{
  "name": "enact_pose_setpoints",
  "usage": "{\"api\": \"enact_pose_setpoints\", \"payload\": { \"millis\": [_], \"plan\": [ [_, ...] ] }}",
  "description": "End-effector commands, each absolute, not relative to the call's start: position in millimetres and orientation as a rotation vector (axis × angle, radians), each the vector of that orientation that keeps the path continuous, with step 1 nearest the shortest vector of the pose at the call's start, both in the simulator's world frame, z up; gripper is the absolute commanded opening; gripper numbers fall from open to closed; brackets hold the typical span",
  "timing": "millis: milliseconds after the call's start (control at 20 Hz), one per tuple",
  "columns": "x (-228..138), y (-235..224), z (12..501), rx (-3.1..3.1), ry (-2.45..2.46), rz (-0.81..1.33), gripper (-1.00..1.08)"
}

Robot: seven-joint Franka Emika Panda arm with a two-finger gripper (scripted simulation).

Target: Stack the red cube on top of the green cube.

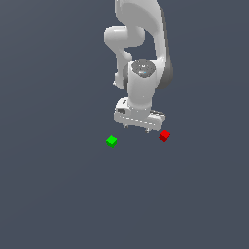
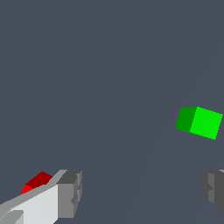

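Note:
The red cube lies on the floor at the exterior view's right, close beside my gripper. In the wrist view the red cube peeks out from behind one finger, outside the gap. The green cube lies on the floor to the exterior view's left, apart from the gripper; it also shows in the wrist view. My gripper hangs just above the floor between the two cubes, pointing down. It is open and empty, with nothing between its fingers in the wrist view.
The plain dark grey floor spreads all around. The white arm rises behind the gripper toward the top of the exterior view.

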State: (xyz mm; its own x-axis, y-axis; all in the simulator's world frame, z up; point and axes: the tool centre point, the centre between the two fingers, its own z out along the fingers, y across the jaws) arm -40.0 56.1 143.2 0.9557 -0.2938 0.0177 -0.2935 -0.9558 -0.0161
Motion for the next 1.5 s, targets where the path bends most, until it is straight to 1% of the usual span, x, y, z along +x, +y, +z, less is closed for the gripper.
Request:
{"api": "enact_pose_setpoints", "payload": {
  "millis": [0, 750, 1100, 1450],
  "plan": [
    [-47.4, 69.0, 136.9, -3.085, 0.527, -0.029, 1.0],
    [-77.4, 149.5, 100.5, -3.01, 0.881, -0.014, 1.0],
    [-83.4, 187.3, 84.3, -2.965, 1.033, -0.007, 1.0],
    [-84.1, 213.2, 73.4, -2.929, 1.135, -0.002, 1.0]
  ]
}}
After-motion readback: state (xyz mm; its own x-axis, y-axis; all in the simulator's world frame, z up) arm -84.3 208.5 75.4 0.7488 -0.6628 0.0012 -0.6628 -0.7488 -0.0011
